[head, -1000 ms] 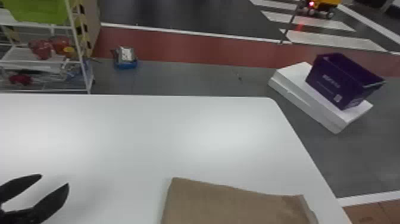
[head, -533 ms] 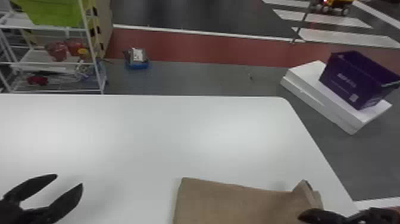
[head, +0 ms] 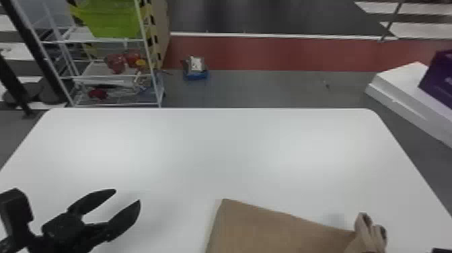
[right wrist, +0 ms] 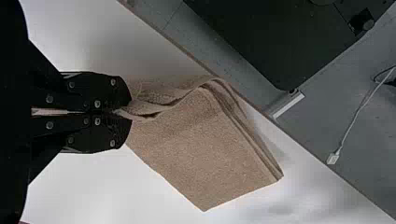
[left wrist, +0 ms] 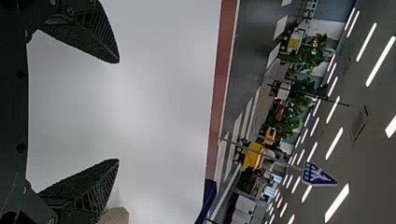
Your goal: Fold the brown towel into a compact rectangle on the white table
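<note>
My left gripper (head: pixel 127 195) stands open at the lower left of the head view, apart from the towel; in the left wrist view the same gripper (left wrist: pixel 119 111) has nothing between its fingers. The brown towel (head: pixel 269 228) lies folded in layers on the white table (head: pixel 218 151), at the bottom edge of the head view, its right corner raised and bunched. In the right wrist view my right gripper (right wrist: pixel 123 112) is shut on an edge of the brown towel (right wrist: pixel 196 149), and the cloth creases away from the fingertips.
Beyond the table's far edge stand a wire shelf (head: pixel 111 75) with a green bin (head: pixel 107 18) and a blue item (head: pixel 195 69) on the floor. White slabs (head: pixel 413 87) with a purple box (head: pixel 440 79) sit off to the right.
The head view has swung toward the left. The towel's right corner, flat at first, has been pulled up into a bunch; the right gripper came in there and took hold.
</note>
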